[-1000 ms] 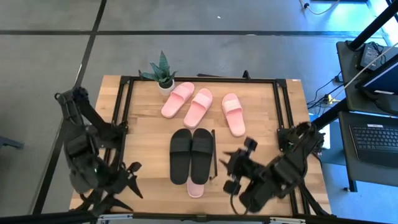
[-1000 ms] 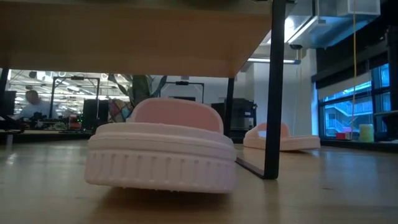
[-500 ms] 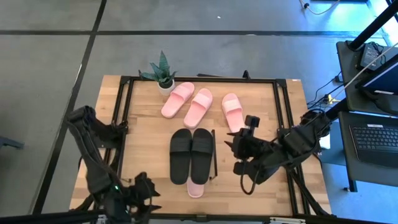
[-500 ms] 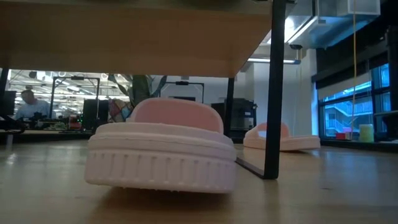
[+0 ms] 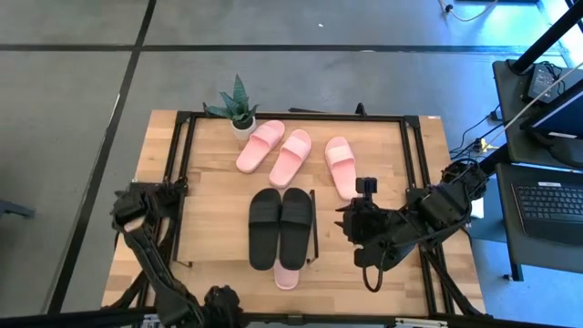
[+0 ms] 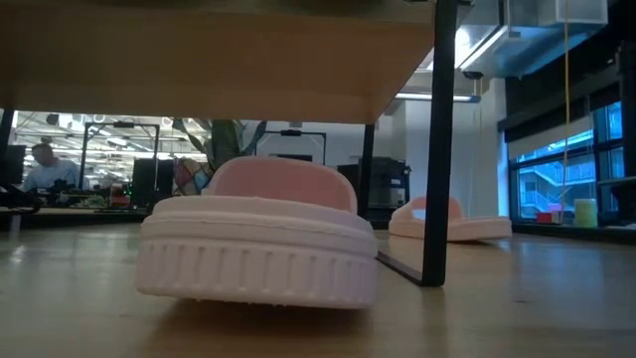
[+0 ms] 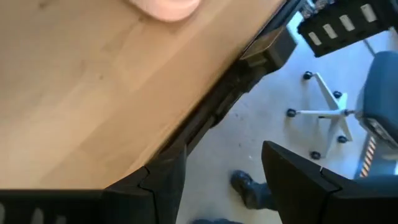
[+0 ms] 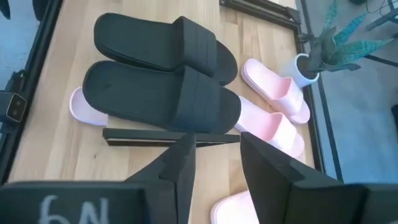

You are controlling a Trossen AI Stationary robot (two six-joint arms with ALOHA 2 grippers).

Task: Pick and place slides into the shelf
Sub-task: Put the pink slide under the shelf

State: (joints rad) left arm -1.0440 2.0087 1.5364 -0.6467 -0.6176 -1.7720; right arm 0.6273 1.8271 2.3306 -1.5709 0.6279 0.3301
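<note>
black fingers of the right gripper [image 5: 351, 225] stand a little apart with nothing between them, over bare table just right of the shelf [image 5: 214, 205]. the black pair of slides [image 5: 281, 226] lies side by side on the shelf's wooden top, and one pink slide [image 5: 286, 277] pokes out from under the shelf's near edge. three more pink slides [image 5: 290, 155] lie on the table [image 5: 401, 150] past the shelf, near a potted plant [image 5: 237, 107]. the left gripper [image 7: 214, 180] is parted and empty, hanging over the table's near edge above the floor.
</note>
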